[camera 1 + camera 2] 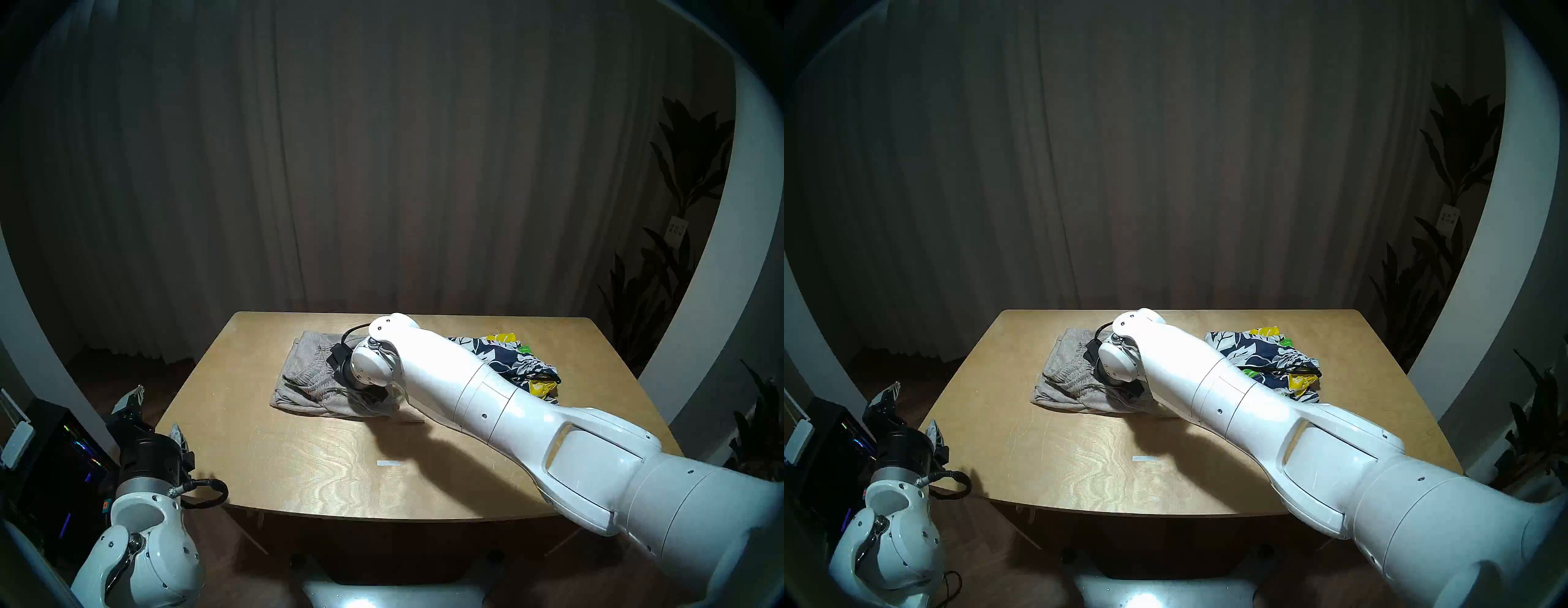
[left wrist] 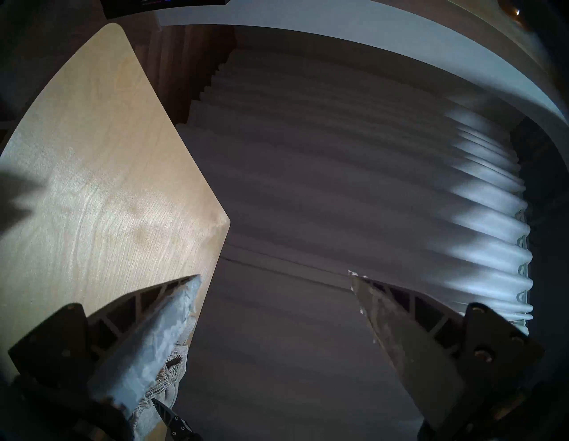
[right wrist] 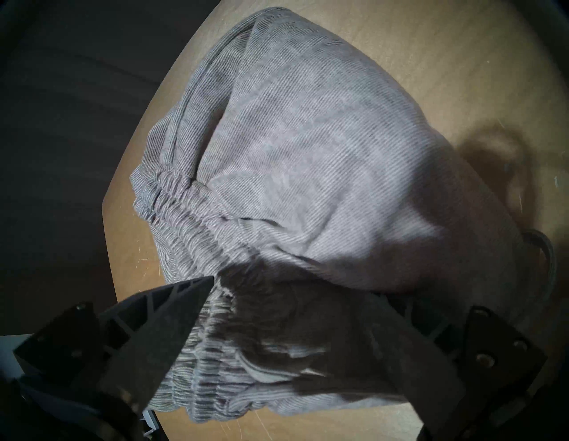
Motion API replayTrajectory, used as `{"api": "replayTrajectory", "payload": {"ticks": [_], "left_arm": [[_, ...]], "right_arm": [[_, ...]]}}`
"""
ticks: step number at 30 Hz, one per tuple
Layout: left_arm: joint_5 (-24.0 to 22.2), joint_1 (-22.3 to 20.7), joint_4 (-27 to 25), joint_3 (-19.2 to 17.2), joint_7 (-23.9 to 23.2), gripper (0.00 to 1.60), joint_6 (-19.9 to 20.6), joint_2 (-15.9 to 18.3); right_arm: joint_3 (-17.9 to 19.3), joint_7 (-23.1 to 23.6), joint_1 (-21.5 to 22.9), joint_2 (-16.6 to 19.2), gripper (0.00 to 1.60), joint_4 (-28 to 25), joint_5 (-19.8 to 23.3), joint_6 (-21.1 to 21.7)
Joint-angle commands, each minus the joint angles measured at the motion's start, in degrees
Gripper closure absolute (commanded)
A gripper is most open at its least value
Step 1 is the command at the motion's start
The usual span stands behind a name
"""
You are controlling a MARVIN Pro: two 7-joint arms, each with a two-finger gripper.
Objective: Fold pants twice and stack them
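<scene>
Two garments: both lie on the wooden counter (image 1: 297, 458), toward its far half.
Grey pants: the light grey-beige knit pants (image 1: 314, 382) lie folded into a compact bundle on the far left-centre of the counter, gathered elastic waist showing on top.
Floral shorts: the navy, white, green and yellow shorts (image 1: 509, 361) lie rumpled at the far right, apart from the grey pants, partly hidden behind the right arm; a black line runs across them.
Right end effector: the right end effector (image 3: 286, 308) points down over the near right part of the grey pants; its two dark fingers stand wide apart, one on either side of the waistband, with cloth between them but not pinched. Whether the tips touch the cloth cannot be told.
Left end effector: the left end effector (image 1: 155, 414) hangs off the counter's near left corner, fingers spread wide with nothing between them.
Counter surface: a small white strip (image 1: 388, 463) lies on the bare wood near the middle, in front of the pants.
Backdrop: a dark pleated curtain (image 1: 382, 170) hangs behind the counter.
</scene>
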Motion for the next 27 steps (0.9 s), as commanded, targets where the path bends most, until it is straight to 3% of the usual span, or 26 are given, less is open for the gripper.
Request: {"api": "replayTrajectory", "payload": {"ticks": [1, 11, 27], "left_arm": [[0.72, -1.09, -0.87, 0.47, -0.30, 0.00, 0.44, 0.84], [1.45, -2.02, -0.87, 2.30, -0.29, 0.00, 1.19, 1.75], [3.51, -3.68, -0.86, 7.10, -0.19, 0.00, 3.21, 4.10]], "right_arm": [[1.92, -0.02, 0.71, 2.33, 0.00, -5.09, 0.71, -0.12], [4.17, -0.50, 0.93, 4.71, 0.00, -11.39, 2.21, 0.26], [8.98, -0.65, -1.77, 12.75, 0.00, -21.59, 4.91, -0.94]]}}
